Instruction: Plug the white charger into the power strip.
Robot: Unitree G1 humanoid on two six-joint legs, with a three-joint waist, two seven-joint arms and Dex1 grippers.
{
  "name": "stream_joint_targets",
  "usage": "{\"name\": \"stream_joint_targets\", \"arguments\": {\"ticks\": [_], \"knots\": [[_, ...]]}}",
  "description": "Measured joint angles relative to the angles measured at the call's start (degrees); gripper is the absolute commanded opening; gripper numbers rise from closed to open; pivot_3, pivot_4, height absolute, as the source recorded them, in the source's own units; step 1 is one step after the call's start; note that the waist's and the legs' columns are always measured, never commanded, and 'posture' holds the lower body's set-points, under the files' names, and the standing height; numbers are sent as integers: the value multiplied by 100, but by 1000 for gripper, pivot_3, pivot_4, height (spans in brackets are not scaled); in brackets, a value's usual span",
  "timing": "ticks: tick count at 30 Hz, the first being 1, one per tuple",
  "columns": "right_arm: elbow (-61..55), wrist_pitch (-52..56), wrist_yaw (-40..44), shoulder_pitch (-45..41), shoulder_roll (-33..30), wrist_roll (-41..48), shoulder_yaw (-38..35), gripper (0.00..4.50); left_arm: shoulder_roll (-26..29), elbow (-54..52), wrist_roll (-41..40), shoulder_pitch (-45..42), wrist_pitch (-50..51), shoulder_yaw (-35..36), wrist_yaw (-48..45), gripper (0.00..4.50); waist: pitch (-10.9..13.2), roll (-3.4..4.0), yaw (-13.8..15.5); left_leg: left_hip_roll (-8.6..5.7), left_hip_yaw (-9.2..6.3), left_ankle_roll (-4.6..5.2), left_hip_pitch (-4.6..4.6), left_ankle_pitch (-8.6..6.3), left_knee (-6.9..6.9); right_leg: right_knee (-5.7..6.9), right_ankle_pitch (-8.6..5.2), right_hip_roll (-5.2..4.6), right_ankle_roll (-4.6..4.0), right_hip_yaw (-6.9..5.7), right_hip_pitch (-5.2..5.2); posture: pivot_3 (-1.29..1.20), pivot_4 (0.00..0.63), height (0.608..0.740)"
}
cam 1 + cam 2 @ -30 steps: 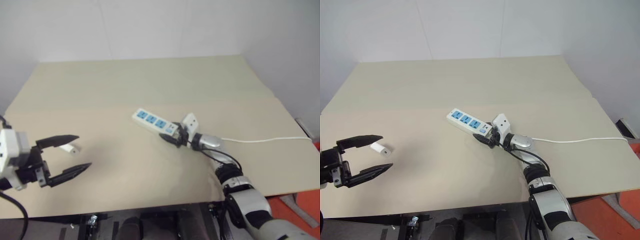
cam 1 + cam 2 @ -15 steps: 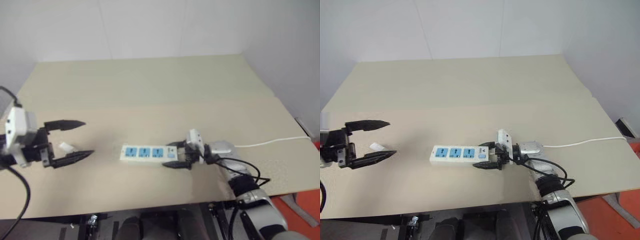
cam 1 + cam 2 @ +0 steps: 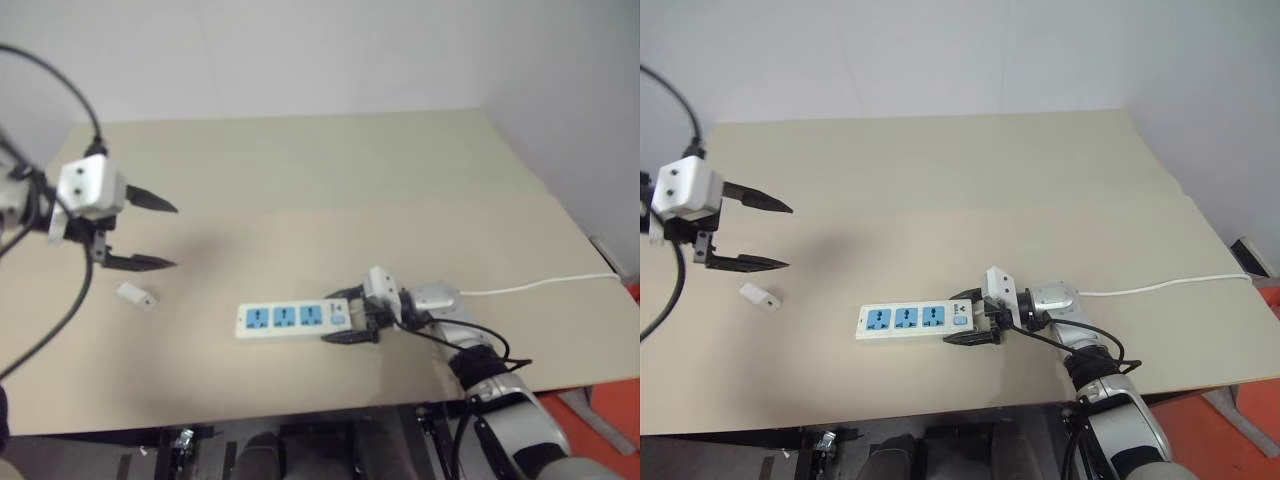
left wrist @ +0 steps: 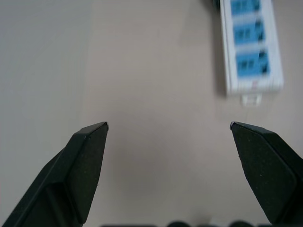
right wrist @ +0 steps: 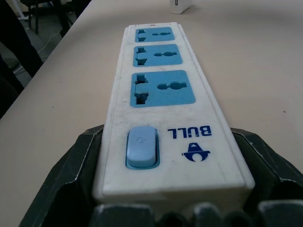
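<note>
- I take the strip (image 3: 912, 321) as my landmark: it lies flat on the table (image 3: 940, 180), three blue sockets up, switch (image 5: 141, 146) at the end nearest the right gripper (image 3: 975, 318).
- My right gripper is clamped on that switch end, one black finger against each long side, as the right wrist view shows.
- The cord (image 3: 1160, 287) runs away from the strip's gripped end, past the right arm, toward the table's right edge.
- The charger (image 3: 759, 297) lies on the table well apart from the strip, off its free end, to the left.
- My left gripper (image 3: 770, 236) hangs above the table beyond the charger, farther from the strip, fingers spread wide and holding nothing.
- In the left wrist view I see the strip's free end at the upper right, beyond the right-hand fingertip, far off.
</note>
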Motion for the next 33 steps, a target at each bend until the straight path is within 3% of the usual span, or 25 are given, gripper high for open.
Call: {"name": "stream_joint_targets", "arguments": {"ticks": [3, 6, 11, 16, 20, 33], "knots": [[-1, 2, -33, -2, 2, -5, -14, 3422, 348, 800, 475, -1250, -1161, -1703, -29, 4500, 0, 0, 20, 3, -2, 4, -3, -2, -4, 1, -1, 4, 2, 0, 0, 0, 150, 740], [-61, 14, -81, 43, -9, -10, -30, 3422, 359, 1436, 1030, -2103, -2440, -3142, -34, 4500, 0, 0, 43, 4, -5, 4, -9, -2, 2, -1, -3, 5, 5, -2, 0, 0, 150, 740], [-273, 120, -223, 173, -17, -8, -45, 3422, 325, 1587, 1333, -2272, -3659, -4282, -36, 4500, 1, -1, 42, 8, -7, 9, -15, -5, 15, 0, -5, 8, 7, -1, -1, 0, 150, 740], [-629, 342, -329, 394, -82, 37, -77, 3422, 37, 1819, 1956, -1985, -4272, -4152, -38, 4500, 1, -1, 90, 13, -9, 30, -27, -17, 44, 0, -5, 15, 8, -5, -1, 0, 150, 740], [-805, 529, -365, 462, -135, 101, -77, 3422, -213, 1858, 2434, -1599, -4377, -3517, 30, 4500, 1, -1, 121, 16, -9, 32, -28, -18, 44, 0, -5, 17, 7, -5, -3, 0, 150, 740], [-1070, 791, -468, 598, -184, 183, -79, 3422, -483, 957, 3946, 23, -3795, -2087, 1246, 4500, 1, -1, 156, 20, -8, 36, -27, -20, 45, 4, -4, 20, 7, -3, -4, 0, 150, 740]]}}
